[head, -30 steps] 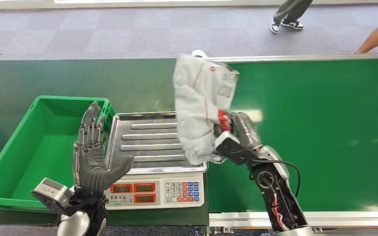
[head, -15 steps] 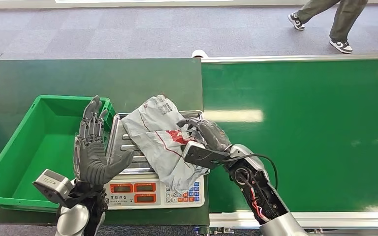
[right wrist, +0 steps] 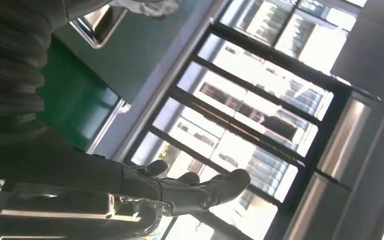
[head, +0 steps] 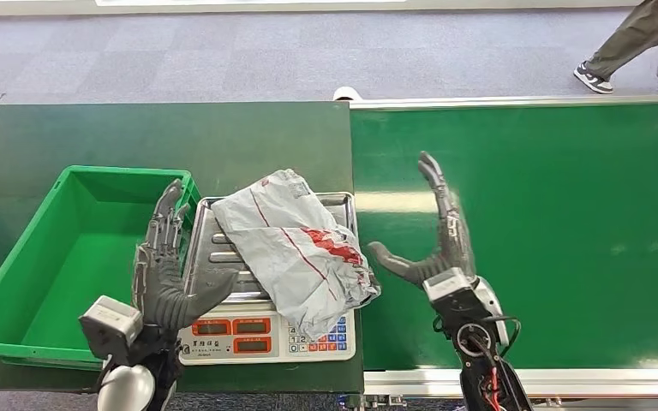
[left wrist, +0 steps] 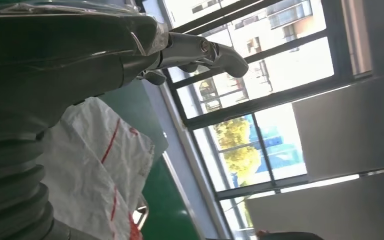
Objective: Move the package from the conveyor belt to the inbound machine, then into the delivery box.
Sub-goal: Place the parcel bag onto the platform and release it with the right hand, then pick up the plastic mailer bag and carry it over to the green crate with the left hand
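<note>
You have the package (head: pixel 296 248) lying crumpled on the inbound machine (head: pixel 270 270); it is a grey plastic mailer bag with thin red lines and a red patch; it sprawls across the ribbed steel tray, its lower corner drooping over the keypad; the delivery box (head: pixel 68 257), a green open crate, stands just beside the machine; the green conveyor belt (head: pixel 548 231) runs along its other side.
</note>
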Robot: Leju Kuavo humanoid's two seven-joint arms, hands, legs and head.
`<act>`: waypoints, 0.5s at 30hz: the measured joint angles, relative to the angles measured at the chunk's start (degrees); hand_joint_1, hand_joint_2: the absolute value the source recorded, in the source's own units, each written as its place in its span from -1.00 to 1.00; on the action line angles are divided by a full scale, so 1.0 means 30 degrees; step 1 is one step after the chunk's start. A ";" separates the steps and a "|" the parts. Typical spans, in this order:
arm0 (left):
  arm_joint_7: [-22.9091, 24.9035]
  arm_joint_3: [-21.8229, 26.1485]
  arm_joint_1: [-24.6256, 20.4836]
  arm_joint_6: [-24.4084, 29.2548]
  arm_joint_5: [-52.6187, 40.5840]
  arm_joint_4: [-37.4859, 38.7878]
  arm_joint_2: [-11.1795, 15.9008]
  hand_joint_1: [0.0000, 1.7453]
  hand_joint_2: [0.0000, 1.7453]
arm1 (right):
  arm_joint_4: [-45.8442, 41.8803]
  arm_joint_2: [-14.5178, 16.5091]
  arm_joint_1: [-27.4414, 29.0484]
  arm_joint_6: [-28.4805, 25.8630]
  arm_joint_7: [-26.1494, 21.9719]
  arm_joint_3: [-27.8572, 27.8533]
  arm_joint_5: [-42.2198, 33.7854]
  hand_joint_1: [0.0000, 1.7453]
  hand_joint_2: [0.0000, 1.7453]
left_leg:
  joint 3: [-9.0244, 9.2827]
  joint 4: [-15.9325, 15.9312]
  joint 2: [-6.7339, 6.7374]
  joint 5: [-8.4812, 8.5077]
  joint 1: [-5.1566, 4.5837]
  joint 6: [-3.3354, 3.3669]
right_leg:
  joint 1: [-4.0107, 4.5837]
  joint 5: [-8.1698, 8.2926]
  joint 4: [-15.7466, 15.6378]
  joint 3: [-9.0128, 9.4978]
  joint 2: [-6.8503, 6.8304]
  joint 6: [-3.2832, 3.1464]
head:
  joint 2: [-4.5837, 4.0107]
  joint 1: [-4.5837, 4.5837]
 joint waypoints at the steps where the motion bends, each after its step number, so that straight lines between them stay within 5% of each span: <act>1: 0.0503 -0.0142 -0.0067 0.0100 -0.0680 0.0097 0.0000 -1.00 1.00 | -0.0483 0.0029 0.0265 -0.0430 -0.0229 -0.0155 -0.0231 -1.00 1.00 | 0.0001 0.0000 0.0001 0.0000 0.0000 0.0000 | 0.0000 0.0000 0.0000 0.0002 0.0000 0.0000 | 0.0000 0.0002; 7: 0.3152 -0.1417 -0.1288 0.1447 -0.4907 0.1557 0.0000 -1.00 1.00 | -0.2753 0.0166 0.1225 -0.2374 -0.0612 -0.0359 -0.0632 -1.00 1.00 | 0.0005 0.0001 0.0006 0.0002 -0.0001 0.0000 | 0.0000 0.0002 0.0001 0.0010 0.0004 -0.0001 | 0.0000 0.0000; 15: 0.6032 -0.3403 -0.3794 0.3151 -0.9513 0.5044 -0.0264 -1.00 1.00 | -0.3771 0.0200 0.1321 -0.2354 0.0321 0.0740 0.1680 -1.00 1.00 | 0.0006 0.0003 0.0003 0.0004 0.0000 0.0000 | 0.0000 0.0002 0.0004 0.0010 0.0005 -0.0001 | 0.0000 0.0000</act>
